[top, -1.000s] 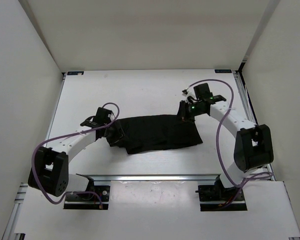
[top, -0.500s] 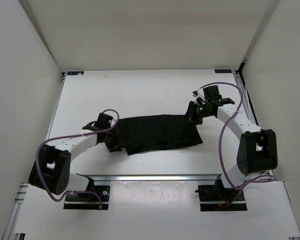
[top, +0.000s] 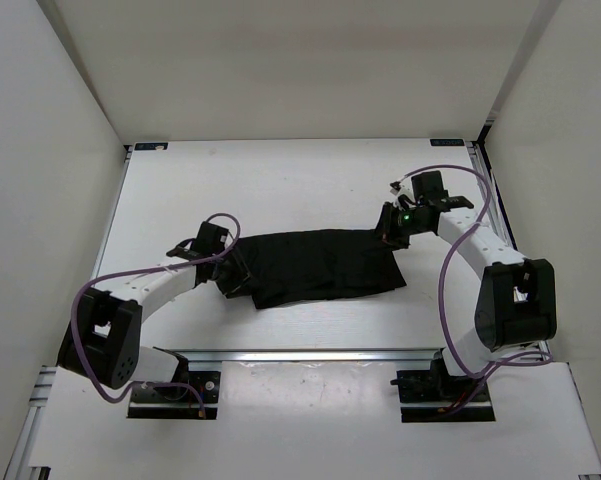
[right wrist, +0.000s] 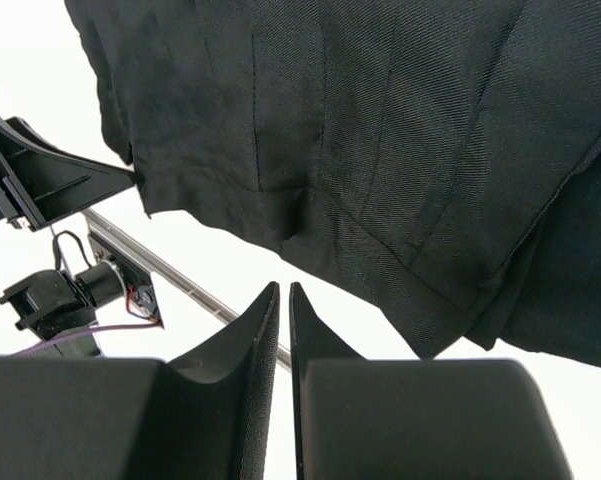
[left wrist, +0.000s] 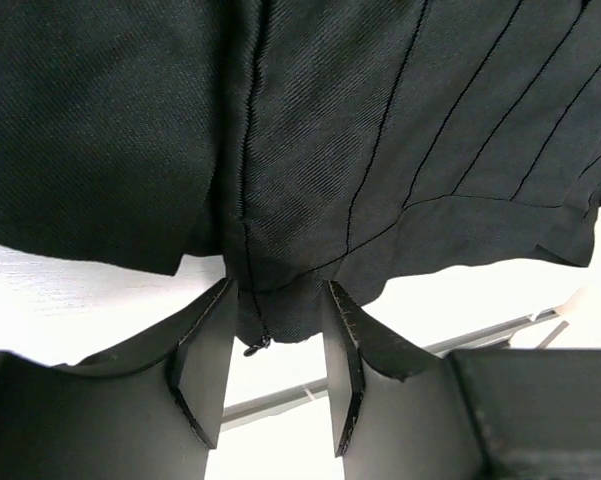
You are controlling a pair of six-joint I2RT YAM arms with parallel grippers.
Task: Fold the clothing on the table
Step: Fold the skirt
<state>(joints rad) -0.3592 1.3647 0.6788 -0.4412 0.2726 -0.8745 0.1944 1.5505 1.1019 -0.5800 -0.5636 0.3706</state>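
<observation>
Black pleated skirt of soft matte fabric, thin stitched seams fanning out, spread over most of the frame on a flat white desk. Below, left hand with black fingers parted either side of a fabric tab and its small zip pull. Silver rail at lower right.

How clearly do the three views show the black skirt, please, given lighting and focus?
Top view: even light, but the skirt reads as a flat dark patch on the white table. Left wrist view: weave and stitch lines sharp, table blown out white. Right wrist view: fabric sharp, background washed out.
</observation>
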